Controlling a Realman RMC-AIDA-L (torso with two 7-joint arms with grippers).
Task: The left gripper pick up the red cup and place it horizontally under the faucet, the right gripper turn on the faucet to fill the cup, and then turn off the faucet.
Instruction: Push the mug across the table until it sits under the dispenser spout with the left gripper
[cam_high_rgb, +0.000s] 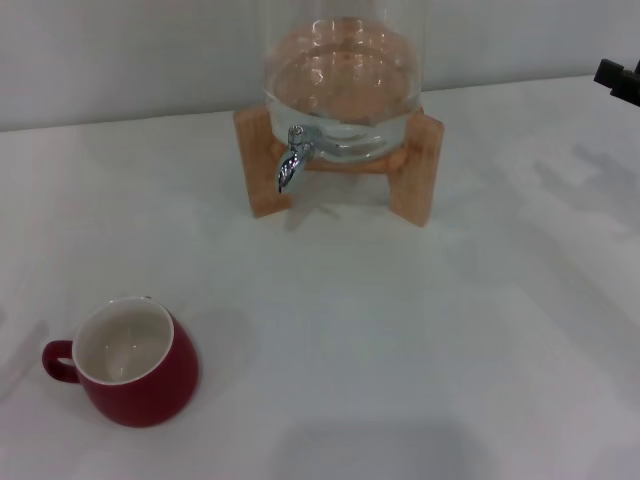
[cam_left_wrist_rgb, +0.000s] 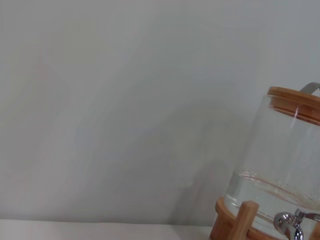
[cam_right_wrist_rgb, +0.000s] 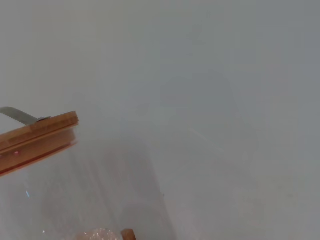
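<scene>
The red cup (cam_high_rgb: 135, 365) stands upright on the white table at the near left, off-white inside, with its handle pointing left. The chrome faucet (cam_high_rgb: 292, 160) sticks out of the front of the clear glass jar (cam_high_rgb: 340, 90) at the back centre, lever hanging down. It also shows in the left wrist view (cam_left_wrist_rgb: 290, 223). A black part of my right gripper (cam_high_rgb: 620, 78) shows at the far right edge, well away from the faucet. My left gripper is out of view. Nothing is under the faucet.
The jar holds water and sits on a wooden stand (cam_high_rgb: 415, 175). Its wooden lid shows in the left wrist view (cam_left_wrist_rgb: 295, 102) and in the right wrist view (cam_right_wrist_rgb: 37, 135). A plain grey wall (cam_high_rgb: 120, 60) stands behind the table (cam_high_rgb: 400, 340).
</scene>
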